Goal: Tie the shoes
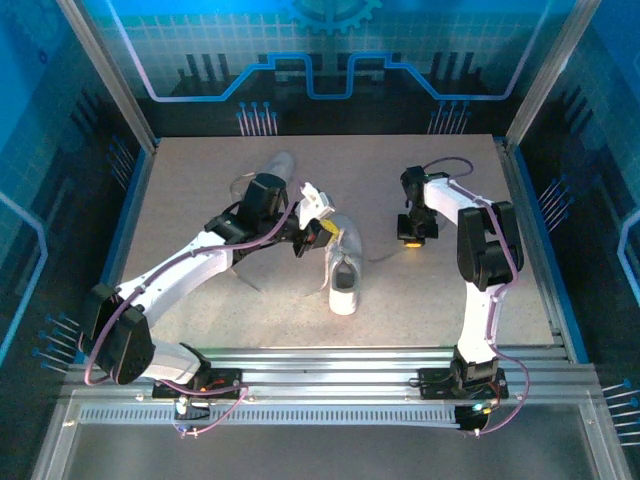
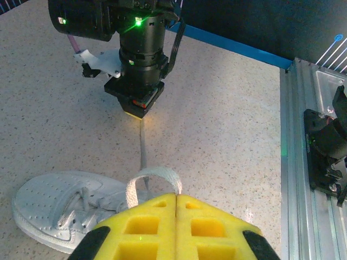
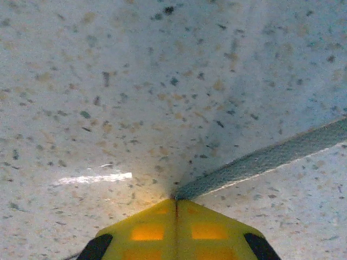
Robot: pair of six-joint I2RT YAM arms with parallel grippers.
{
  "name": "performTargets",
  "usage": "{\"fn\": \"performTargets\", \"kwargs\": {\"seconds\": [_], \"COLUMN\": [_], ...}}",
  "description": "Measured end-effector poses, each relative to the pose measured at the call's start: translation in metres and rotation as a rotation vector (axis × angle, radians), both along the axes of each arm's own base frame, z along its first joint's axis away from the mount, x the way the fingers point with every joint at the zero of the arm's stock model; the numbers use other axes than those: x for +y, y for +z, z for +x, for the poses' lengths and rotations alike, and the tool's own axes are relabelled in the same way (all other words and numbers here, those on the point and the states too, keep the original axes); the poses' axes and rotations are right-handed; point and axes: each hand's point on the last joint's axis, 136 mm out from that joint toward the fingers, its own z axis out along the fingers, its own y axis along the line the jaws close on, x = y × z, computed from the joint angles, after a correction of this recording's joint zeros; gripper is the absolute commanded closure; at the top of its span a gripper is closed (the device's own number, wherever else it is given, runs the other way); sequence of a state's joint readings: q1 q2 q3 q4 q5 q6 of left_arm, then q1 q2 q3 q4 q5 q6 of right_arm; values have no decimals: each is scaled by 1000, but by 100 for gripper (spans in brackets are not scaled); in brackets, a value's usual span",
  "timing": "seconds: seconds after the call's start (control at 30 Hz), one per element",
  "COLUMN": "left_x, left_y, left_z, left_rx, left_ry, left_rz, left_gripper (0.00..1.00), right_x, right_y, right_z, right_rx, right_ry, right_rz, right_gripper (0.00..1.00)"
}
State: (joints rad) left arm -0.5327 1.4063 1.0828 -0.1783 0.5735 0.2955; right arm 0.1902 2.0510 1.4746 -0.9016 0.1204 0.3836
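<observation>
Two shoes (image 1: 344,272) (image 1: 278,166), two closed pincers: left pincer (image 2: 177,196) grips a lace loop (image 2: 157,172), right pincer (image 3: 174,200) a lace strand (image 3: 260,160).

table (image 3: 162,81): speckled stone-look, smooth, slight sheen. shoe (image 2: 49,203): white, perforated, matt, leather-like. lace (image 3: 260,162): flat woven cloth. fingers (image 2: 162,238): yellow matt plastic, moulded pockets. rail (image 2: 295,162), 3 o'clock in left wrist view: bare ribbed metal.

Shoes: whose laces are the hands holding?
The nearer shoe, mid-table; left hand and right hand pinch its laces. The other shoe lies behind the left arm.
</observation>
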Motion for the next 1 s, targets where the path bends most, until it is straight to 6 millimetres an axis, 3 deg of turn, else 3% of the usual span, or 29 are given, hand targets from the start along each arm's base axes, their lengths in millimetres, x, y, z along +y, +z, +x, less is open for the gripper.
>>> {"fn": "performTargets", "kwargs": {"seconds": [0.07, 0.17, 0.3, 0.37, 0.47, 0.6, 0.67, 0.77, 0.83, 0.9, 1.0], "left_x": [2, 6, 13, 16, 20, 24, 26, 28, 28, 29, 29], "left_y": [-3, -7, -12, -12, -13, -10, -9, -7, -6, -5, -5], "left_z": [-2, -8, -21, -27, -35, -42, -44, -46, -46, -46, -45], "left_rx": [4, 9, -4, -19, -31, -48, -52, -55, -61, -57, -41], "left_ry": [1, 2, 4, 5, 9, 16, 21, 27, 32, 41, 54], "left_rz": [3, 5, -8, -19, -39, -62, -72, -78, -80, -80, -84], "left_gripper": [100, 100, 100, 100, 100, 100, 100, 100, 100, 100, 100], "right_x": [8, 32, 92, 131, 202, 275, 289, 287, 280, 275, 271], "right_y": [5, 31, 99, 133, 173, 178, 168, 145, 135, 135, 156], "right_z": [5, 23, 57, 62, 48, 0, -19, -37, -45, -50, -53], "right_rx": [-19, -94, -288, -370, -450, -410, -365, -292, -260, -259, -319], "right_ry": [33, 90, 183, 251, 382, 518, 541, 517, 488, 477, 491], "right_rz": [8, 59, 201, 282, 424, 566, 603, 618, 626, 642, 678], "right_gripper": [100, 100, 100, 100, 99, 99, 98, 94, 80, 58, 39]}}
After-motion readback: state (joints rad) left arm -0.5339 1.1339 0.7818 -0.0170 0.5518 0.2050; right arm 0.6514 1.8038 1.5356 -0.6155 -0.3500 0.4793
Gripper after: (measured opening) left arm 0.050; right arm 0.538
